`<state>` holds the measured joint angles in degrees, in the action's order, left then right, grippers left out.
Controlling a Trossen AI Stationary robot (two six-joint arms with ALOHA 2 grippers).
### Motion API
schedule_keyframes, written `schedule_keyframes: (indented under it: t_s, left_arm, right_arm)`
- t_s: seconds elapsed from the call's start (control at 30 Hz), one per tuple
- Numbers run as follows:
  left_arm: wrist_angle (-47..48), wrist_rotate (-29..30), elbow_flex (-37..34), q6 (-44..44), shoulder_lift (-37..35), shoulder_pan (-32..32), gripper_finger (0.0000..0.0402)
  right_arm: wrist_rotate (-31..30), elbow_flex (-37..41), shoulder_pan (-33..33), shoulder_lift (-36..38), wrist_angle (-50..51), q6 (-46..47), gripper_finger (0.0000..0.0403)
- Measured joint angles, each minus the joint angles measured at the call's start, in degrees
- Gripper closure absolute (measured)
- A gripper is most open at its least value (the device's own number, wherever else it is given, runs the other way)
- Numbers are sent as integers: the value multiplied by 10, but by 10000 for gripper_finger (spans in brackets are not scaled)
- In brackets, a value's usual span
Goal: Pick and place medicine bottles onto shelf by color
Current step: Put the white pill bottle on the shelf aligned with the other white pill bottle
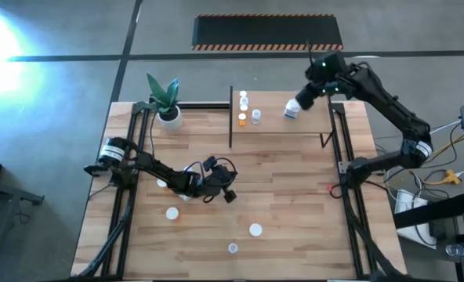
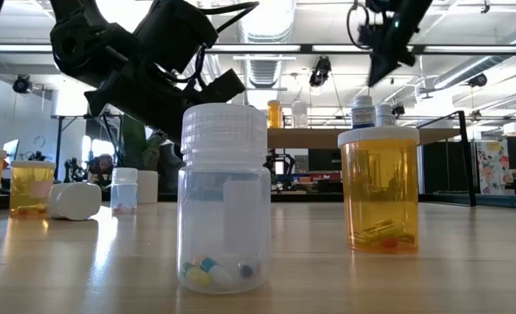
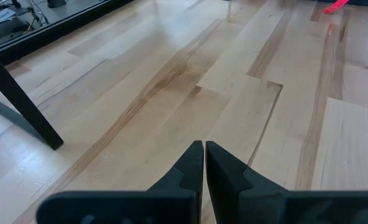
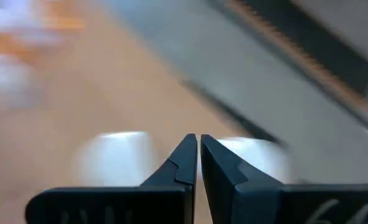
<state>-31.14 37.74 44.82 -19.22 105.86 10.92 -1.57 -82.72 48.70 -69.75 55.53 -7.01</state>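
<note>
Right claw (image 1: 303,100): fingers pressed together, nothing between them, poised over the back right of the flat light-wood shelf with thin black posts (image 1: 295,129). Just beside it, a white bottle (image 1: 291,109) stands upright on the shelf.

Farther left on the shelf, four small white-capped medicine bottles (image 1: 248,110) stand clustered, one orange.

Left claw (image 1: 230,195): fingers closed, empty, low over mid-counter, pointing across bare planks.

Slatted wooden counter (image 1: 295,219): several white-capped bottles (image 1: 255,229) scattered along the near side.

Low view: a clear bottle with coloured pills (image 2: 223,202) and an orange bottle (image 2: 379,187) stand closest.

A green plant in a white pot (image 1: 168,102) stands at the back left corner.
</note>
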Motion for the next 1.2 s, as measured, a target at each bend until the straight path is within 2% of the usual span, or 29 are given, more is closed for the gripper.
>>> schedule_keyframes:
  t_s: [0.07, 0.13, 0.67, 0.8, 1.03, 1.2]
  left_arm:
    - [0, 0, 0, 0, 0, 0, 400]
    - [0, 0, 0, 0, 0, 0, 400]
    - [0, 0, 0, -1, 0, 0, 400]
    - [0, 0, 0, -1, 0, 0, 400]
    - [0, 0, 0, -1, 0, 0, 400]
    - [0, 0, 0, -1, 0, 0, 400]
  right_arm:
    - [93, 2, -13, 5, 4, -4, 390]
    - [125, 3, -23, 3, 4, 12, 390]
    - [106, 6, -26, -51, 38, 24, 390]
    - [79, 5, -26, -50, 58, 15, 390]
    - [69, 2, -25, -26, 103, -16, 390]
    - [4, -6, -26, -23, 147, -56, 390]
